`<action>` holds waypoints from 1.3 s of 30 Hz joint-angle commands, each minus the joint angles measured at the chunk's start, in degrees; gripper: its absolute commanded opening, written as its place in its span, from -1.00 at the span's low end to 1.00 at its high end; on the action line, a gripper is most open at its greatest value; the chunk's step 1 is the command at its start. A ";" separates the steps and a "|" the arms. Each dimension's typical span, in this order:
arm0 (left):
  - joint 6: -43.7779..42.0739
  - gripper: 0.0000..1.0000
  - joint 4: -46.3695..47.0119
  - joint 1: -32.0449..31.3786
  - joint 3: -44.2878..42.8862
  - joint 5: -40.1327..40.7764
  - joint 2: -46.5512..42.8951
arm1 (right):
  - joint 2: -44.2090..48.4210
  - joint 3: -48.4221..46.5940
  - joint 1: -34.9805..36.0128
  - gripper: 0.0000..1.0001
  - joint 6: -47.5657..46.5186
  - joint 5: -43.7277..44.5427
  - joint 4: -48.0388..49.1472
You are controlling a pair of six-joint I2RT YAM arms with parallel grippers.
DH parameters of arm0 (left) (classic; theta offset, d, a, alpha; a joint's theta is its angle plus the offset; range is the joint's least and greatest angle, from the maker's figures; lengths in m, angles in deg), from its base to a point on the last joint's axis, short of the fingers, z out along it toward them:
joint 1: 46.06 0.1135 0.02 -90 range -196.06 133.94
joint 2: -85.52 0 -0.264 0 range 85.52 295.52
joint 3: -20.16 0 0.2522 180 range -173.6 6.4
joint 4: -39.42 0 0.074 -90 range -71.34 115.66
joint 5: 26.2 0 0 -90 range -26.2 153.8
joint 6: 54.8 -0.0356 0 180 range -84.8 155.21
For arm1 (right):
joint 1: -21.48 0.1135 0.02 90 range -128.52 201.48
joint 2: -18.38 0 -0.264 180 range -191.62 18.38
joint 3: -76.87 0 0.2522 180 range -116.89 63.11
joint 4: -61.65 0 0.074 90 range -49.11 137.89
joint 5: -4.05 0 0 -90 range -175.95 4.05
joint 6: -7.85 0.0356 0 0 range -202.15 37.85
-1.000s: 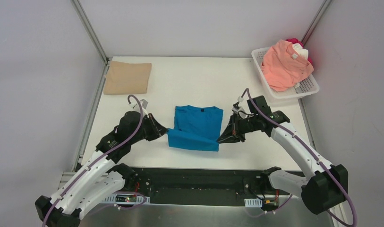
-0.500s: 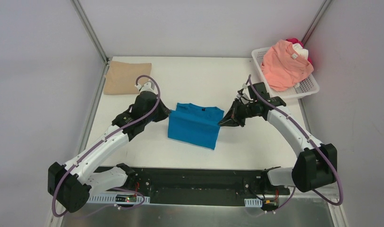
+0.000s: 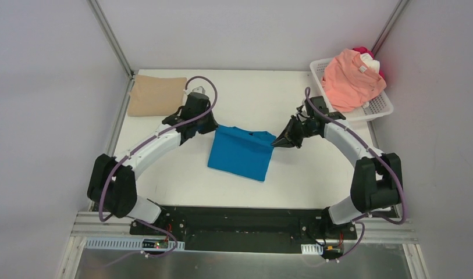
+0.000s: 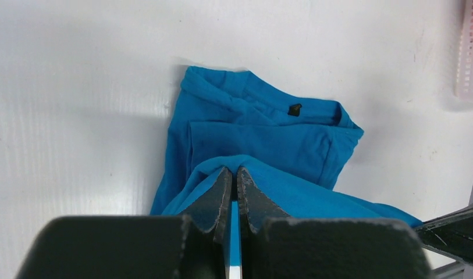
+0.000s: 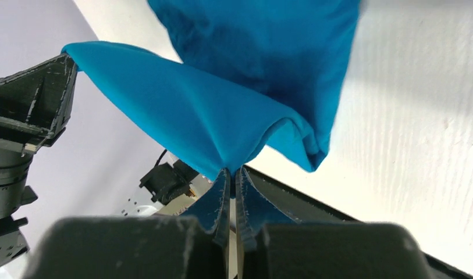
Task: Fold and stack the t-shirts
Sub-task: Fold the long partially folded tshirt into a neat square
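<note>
The bright blue t-shirt (image 3: 241,152) lies part-folded at the table's middle. My left gripper (image 3: 213,126) is shut on its left corner and holds that edge lifted; in the left wrist view (image 4: 234,170) the cloth (image 4: 263,145) is pinched between the tips above the collar end. My right gripper (image 3: 277,142) is shut on the right corner; in the right wrist view (image 5: 233,171) the blue cloth (image 5: 222,116) hangs stretched from the tips. A folded tan t-shirt (image 3: 157,95) lies at the far left. A salmon-pink t-shirt (image 3: 351,78) tops white and red ones in the basket.
The white lattice basket (image 3: 378,108) stands at the far right corner; its edge shows in the left wrist view (image 4: 471,52). Metal frame posts rise at the back corners. The black base rail runs along the table's near edge.
Both grippers have carried the blue shirt's near edge up and away toward the collar, folding the lower part over the upper. The arms have stretched out farther from their bases.
</note>
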 commanded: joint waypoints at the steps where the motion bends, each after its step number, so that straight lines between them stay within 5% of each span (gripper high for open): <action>1: -2.01 -1.00 2.06 2.25 -5.18 -1.76 5.35 | -3.06 -2.44 -1.59 -1.00 0.48 3.14 1.82; 13: -1.45 -0.99 2.06 6.15 -11.19 -8.95 18.06 | -14.24 -4.97 -3.89 -0.93 1.86 4.75 8.57; 15: -1.41 -0.73 2.06 6.74 -12.13 -9.55 20.26 | -16.00 -5.49 -4.13 -0.73 1.73 5.62 10.75; 18: -0.77 -0.19 2.17 7.76 -13.41 -10.65 22.58 | -18.34 -5.52 -4.84 -0.12 1.88 7.89 15.25; 22: -2.01 0.84 2.06 8.84 -14.18 -12.76 21.23 | -16.60 -5.72 -5.23 0.59 2.23 9.24 17.69; 23: -2.54 0.97 2.10 8.84 -13.73 -13.06 19.99 | -14.80 -5.21 -5.23 0.84 2.12 10.08 17.74; 25: -3.40 0.98 2.11 8.76 -12.25 -14.09 16.94 | -9.83 -3.15 -5.25 0.98 1.92 12.21 18.38; 33: -10.79 0.98 -0.04 8.70 -4.85 -26.94 11.91 | 6.83 10.29 -5.11 0.99 4.31 7.84 24.49; 39: -13.44 0.98 -0.97 8.76 0.20 -25.27 10.67 | 12.95 16.24 -3.57 0.99 6.55 1.17 28.70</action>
